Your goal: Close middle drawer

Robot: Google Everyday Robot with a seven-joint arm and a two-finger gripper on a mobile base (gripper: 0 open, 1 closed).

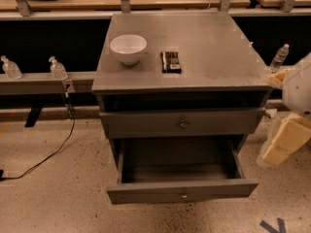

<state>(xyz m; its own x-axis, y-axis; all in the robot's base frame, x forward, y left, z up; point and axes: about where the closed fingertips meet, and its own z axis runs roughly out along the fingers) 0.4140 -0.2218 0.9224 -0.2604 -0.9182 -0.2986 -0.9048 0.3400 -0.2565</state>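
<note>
Middle drawer (214, 191) standing open, end effector (284, 142) near right edge

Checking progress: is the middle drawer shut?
No, the middle drawer stands pulled out, and the end effector hangs right of it, apart.

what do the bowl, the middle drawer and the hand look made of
The bowl: white, glossy, likely ceramic or plastic. The middle drawer: dull grey painted or brushed metal by its flat matte sheen; small round metal-looking knob. The hand, at the right edge beside the cabinet: pale cream, probably plastic casing.
</note>
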